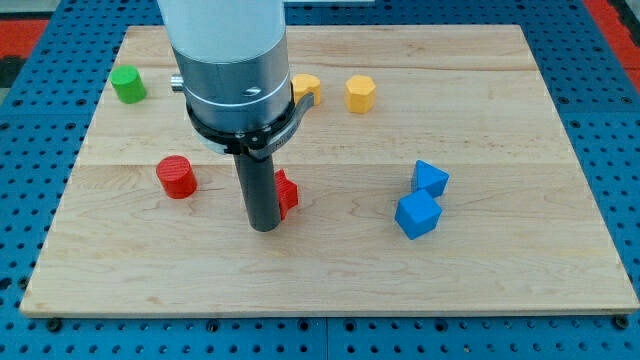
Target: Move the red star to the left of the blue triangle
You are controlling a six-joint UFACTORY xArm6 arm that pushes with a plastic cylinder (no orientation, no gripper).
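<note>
tabletop (pixel 330 290), entries left to right. green block (pixel 127 85), roughly cylindrical, at about 10 o'clock near the view's top left. red cylinder (pixel 177 177) at 9 o'clock of my tip (pixel 263 226), apart from it.

my tip sits at the view's left side of the red star (pixel 285 194), touching it or very nearly; the rod hides most of the star, so its shape is only partly readable.

two yellow blocks: one (pixel 305 87) half hidden behind the arm, one (pixel 360 93) clear, both toward 12–1 o'clock.

blue triangle (pixel 431 178) and blue cube (pixel 417 214) touch each other, at 3 o'clock of the star, well apart from it.

progress: star is already on the triangle's left side but not beside it; judged partly done, a push toward 3 o'clock remains.

pincer: none fitted, so nothing opens, closes or holds; the rod only pushes.
</note>
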